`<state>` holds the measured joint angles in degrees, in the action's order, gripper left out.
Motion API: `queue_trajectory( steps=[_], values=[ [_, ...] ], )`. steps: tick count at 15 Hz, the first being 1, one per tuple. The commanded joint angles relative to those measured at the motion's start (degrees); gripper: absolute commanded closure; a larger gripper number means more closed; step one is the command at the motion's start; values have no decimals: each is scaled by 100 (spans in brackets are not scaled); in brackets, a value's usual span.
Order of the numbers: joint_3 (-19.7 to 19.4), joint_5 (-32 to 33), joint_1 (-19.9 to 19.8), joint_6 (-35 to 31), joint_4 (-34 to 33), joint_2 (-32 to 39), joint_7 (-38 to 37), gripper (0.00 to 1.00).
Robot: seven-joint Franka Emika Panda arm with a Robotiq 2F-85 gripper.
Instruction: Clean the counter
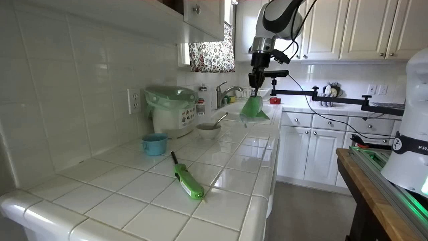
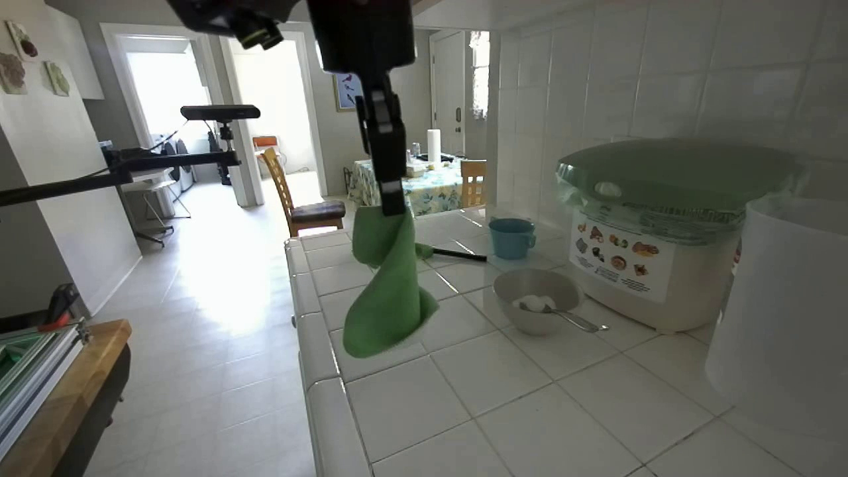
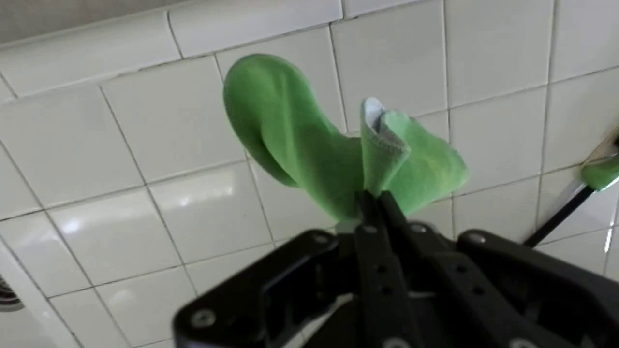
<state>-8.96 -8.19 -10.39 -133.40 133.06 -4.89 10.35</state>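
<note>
The counter of glossy white tiles (image 1: 153, 187) runs along the wall in both exterior views and fills most of the wrist view (image 3: 208, 217). My gripper (image 1: 255, 94) is shut on a green cloth (image 1: 252, 108). In the wrist view the fingertips (image 3: 377, 197) pinch the middle of the cloth (image 3: 300, 130), and its folds spread to both sides. In an exterior view the cloth (image 2: 381, 311) hangs down from the fingertips (image 2: 392, 207) near the front edge of the counter. It seems to hang above the tiles; I cannot tell the exact gap. The cloth between the fingers is hidden.
A green lighter (image 1: 189, 182) lies on the counter. A blue cup (image 1: 154, 144), a bowl (image 1: 208, 134) with a spoon and a green-lidded bin (image 1: 174, 115) stand along the wall. A white cylinder (image 2: 782, 318) stands beside the bin. The faucet (image 1: 230, 89) is farther along.
</note>
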Motion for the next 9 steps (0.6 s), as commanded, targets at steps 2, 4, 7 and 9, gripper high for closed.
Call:
queue_trajectory(
  steps=[2, 4, 7, 9],
  values=[
    [47, -255, 349, -81, 521, -448, 644, 99],
    [153, -347, 566, -182, 581, -463, 625, 99],
    [363, -621, 913, -480, 662, -469, 599, 99],
    [526, -900, 1133, -1183, 783, -370, 487, 99]
  ],
)
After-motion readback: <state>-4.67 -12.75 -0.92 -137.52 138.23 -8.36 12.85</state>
